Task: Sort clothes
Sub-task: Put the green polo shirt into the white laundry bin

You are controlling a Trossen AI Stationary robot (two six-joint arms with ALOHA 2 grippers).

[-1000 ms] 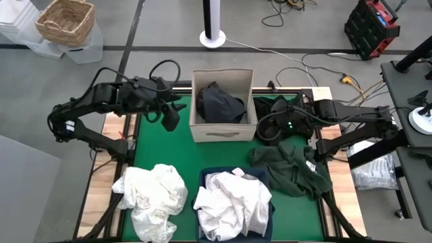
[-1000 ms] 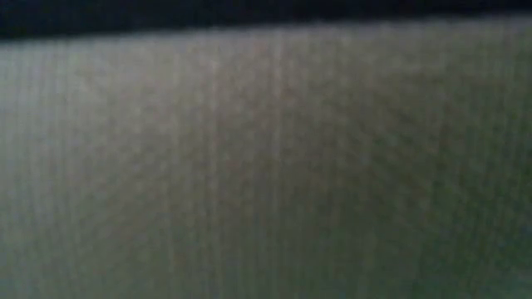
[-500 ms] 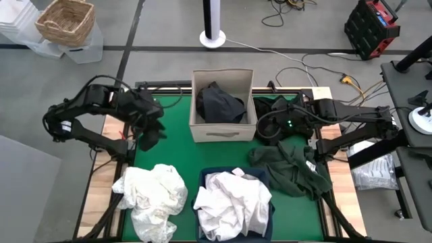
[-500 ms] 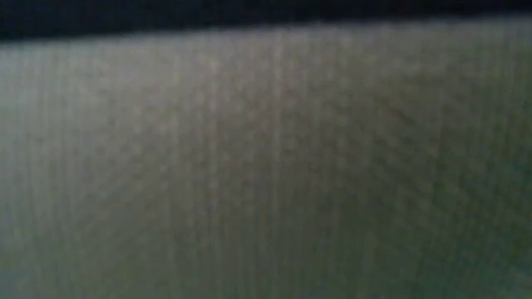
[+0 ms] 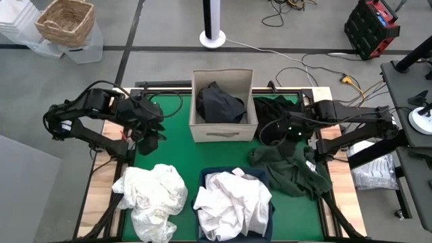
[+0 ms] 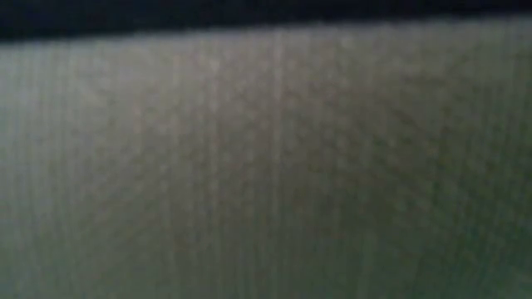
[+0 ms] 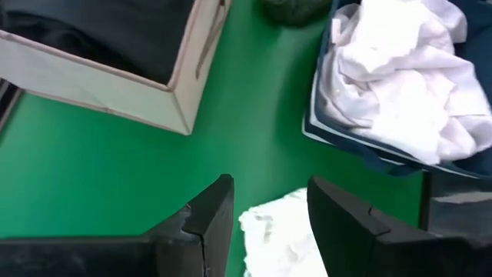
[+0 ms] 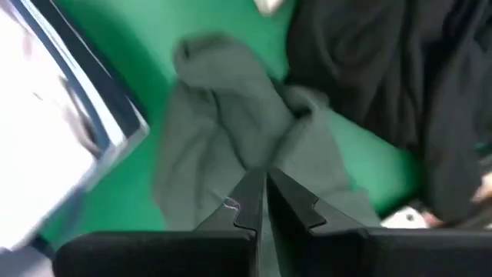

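Observation:
A white garment (image 5: 152, 192) lies crumpled on the green table (image 5: 175, 145) at the near left. More white clothes (image 5: 233, 202) fill the navy bin (image 7: 361, 150). A black garment (image 5: 221, 102) sits in the beige box (image 5: 223, 131). An olive garment (image 5: 290, 169) lies at the right, with black cloth (image 5: 277, 108) beyond it. My left gripper (image 7: 269, 208) hangs open above the table, left of the box, with the white garment's edge (image 7: 280, 231) below it. My right gripper (image 8: 265, 200) is shut above the olive garment (image 8: 231, 138) and holds nothing.
The beige box stands at the table's far middle and the navy bin at the near middle, with a strip of bare green between them. A blurred grey woven surface fills most of the low view, below a dark band. A wicker basket (image 5: 65, 21) and cables lie on the floor beyond the table.
My left gripper has drawn away from the beige box's left side toward the table's left and near edges and tipped downward, still open. My right gripper has tipped further down over the olive garment, still shut. The clothes have not moved.

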